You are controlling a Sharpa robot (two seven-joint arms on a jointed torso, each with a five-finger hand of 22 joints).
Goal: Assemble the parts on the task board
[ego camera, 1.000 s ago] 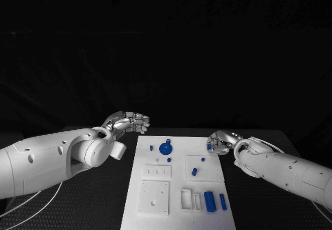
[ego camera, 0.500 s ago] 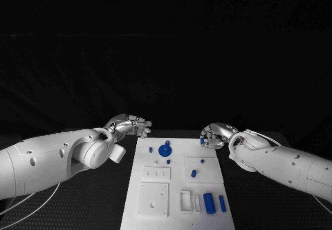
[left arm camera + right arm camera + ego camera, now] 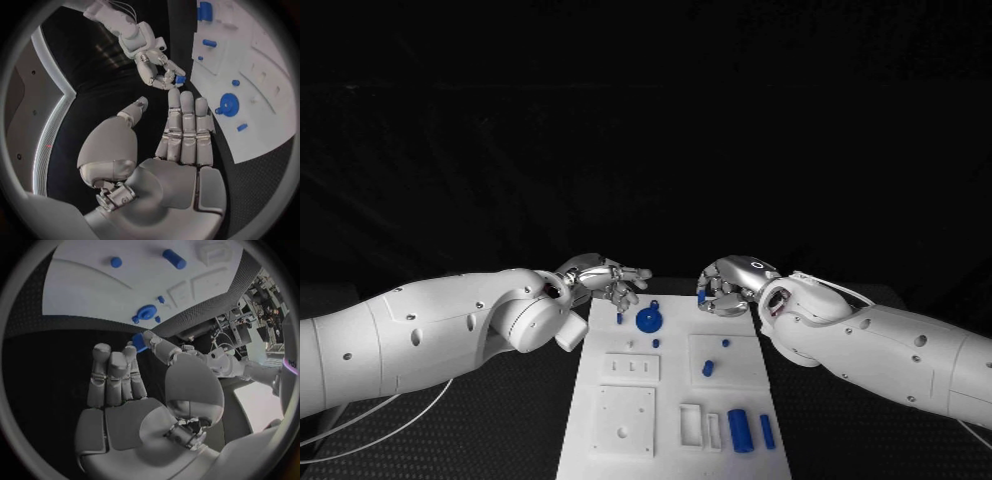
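Observation:
The white task board (image 3: 625, 400) lies lengthwise in the middle of the black table. My right hand (image 3: 727, 284) hovers over the board's far right corner and pinches a small blue piece (image 3: 139, 342) between thumb and fingertip; the same piece (image 3: 180, 79) appears in the left wrist view. At the far left corner is my left hand (image 3: 609, 277), its fingers (image 3: 185, 125) partly curled, holding nothing. Between the two hands a round blue part (image 3: 649, 320) sits on the board, with a small blue peg (image 3: 617, 308) beside it.
Further small blue parts lie on the board: a short cylinder (image 3: 708, 368) on a raised white square, and two longer bars (image 3: 738, 430) (image 3: 766, 431) near the front right corner. White recessed blocks (image 3: 623, 420) occupy the near left of the board.
Both hands have moved inward over the board's far end. The right hand carried its blue piece leftward; the left hand came right and its fingers closed a little.

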